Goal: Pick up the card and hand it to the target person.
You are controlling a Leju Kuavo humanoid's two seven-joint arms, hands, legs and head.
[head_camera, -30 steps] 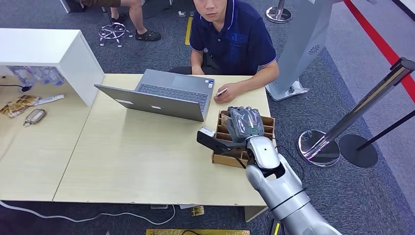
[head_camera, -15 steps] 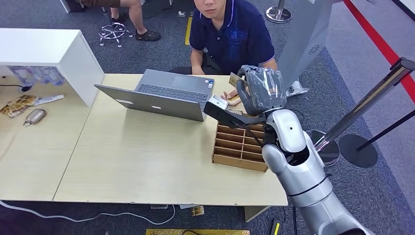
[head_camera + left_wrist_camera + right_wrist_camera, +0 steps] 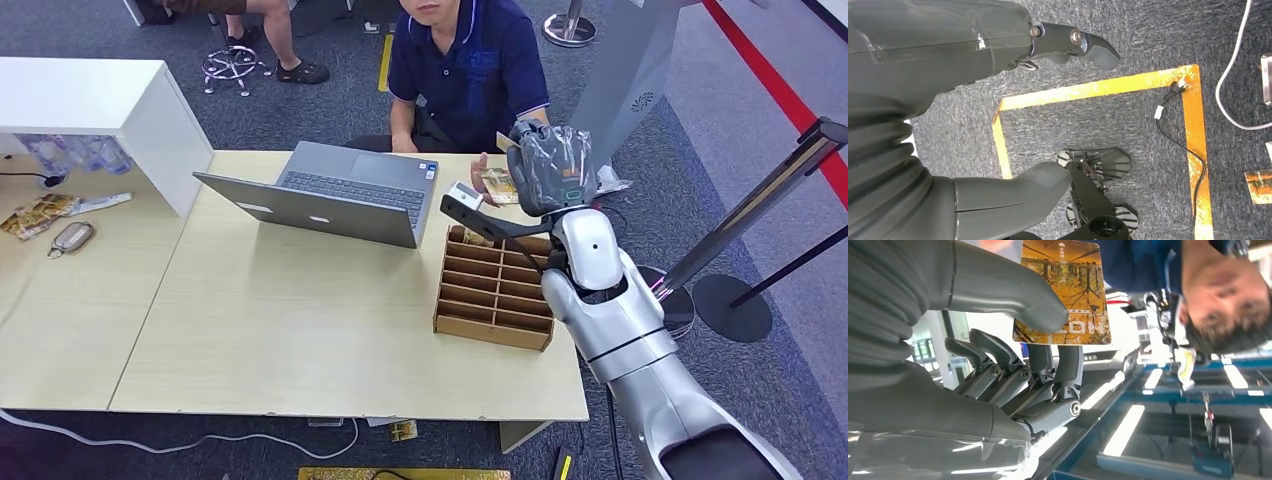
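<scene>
The right hand (image 3: 548, 165) pinches the card (image 3: 1064, 290) under its thumb, raised near the seated person (image 3: 465, 70). The grip looks shallow, so the card could slip. The left hand (image 3: 948, 100) hangs empty, fingers apart.

Card (image 3: 1064, 290) higher, nearer the person (image 3: 468, 70)

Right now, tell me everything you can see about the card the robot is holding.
The card is a thin, flat rectangle with rounded corners, printed with an orange-yellow scene of autumn trees and some pale lettering along one edge. It looks like glossy plastic, unbent. The right hand pinches it between the thick grey thumb on its printed face and darker fingers behind. In the head view it is raised above the far table edge, close to the seated person's hand, which holds what looks like a similar card; whether the two touch is unclear.
</scene>
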